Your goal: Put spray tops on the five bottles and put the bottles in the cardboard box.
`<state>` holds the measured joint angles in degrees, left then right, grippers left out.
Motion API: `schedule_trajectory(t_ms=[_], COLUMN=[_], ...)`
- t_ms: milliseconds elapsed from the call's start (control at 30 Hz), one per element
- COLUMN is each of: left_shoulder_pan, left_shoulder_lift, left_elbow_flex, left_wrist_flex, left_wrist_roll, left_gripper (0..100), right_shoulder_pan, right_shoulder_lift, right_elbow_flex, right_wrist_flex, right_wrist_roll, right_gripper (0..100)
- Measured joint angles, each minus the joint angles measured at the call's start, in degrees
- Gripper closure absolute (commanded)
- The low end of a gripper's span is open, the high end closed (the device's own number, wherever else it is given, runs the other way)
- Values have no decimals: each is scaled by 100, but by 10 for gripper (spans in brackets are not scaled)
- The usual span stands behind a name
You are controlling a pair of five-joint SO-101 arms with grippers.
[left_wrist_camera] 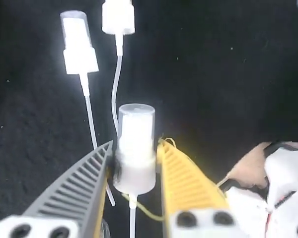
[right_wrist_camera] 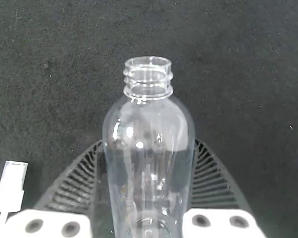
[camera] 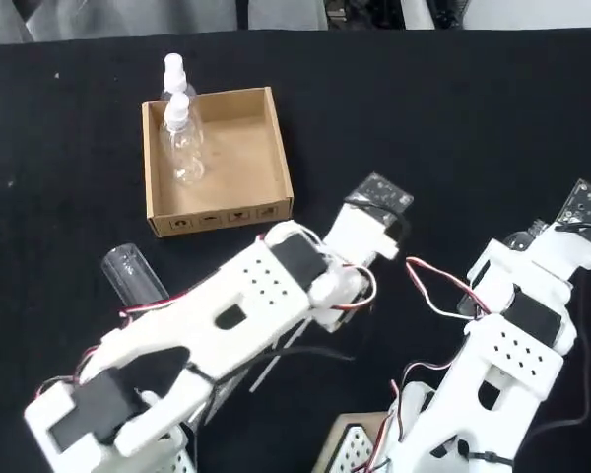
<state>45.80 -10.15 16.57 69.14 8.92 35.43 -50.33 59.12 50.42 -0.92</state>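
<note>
- Left claw is clamped on a white spray top with a clear cap — grey finger on one side, yellow finger on the other, thin dip tube hanging below.
- Beyond it, a second white spray top and a third white spray top lie on the black tabletop, their tubes trailing towards the claw.
- Right claw is closed around the body of a clear plastic bottle; its threaded neck is open, with no top on it.
- A loose white spray top lies on the tabletop beside that claw.
- From above, the brown cardboard box sits far left, apart from both arms.
- Inside the box, a clear bottle fitted with a white spray top stands near the left wall.
- Another topped clear bottle sits at the box's far wall — inside or just behind, I cannot tell.
- An uncapped clear bottle lies on its side, nearer than the box, partly under the left arm.
- The right arm stands at the right.
</note>
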Motion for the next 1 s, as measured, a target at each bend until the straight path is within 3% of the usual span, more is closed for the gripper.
schedule_trajectory(t_ms=[700,1000], left_shoulder_pan=[-563,-730], left_shoulder_lift=[-1758,-2330], left_elbow_flex=[615,1310], left_wrist_flex=[0,-782], left_wrist_roll=[800,800], left_gripper=[970,971], right_shoulder_pan=[-703,-809], right_shoulder_lift=[0,0], right_elbow_flex=[70,70], right_wrist_flex=[0,0], right_wrist_roll=[0,0], right_gripper=[901,902])
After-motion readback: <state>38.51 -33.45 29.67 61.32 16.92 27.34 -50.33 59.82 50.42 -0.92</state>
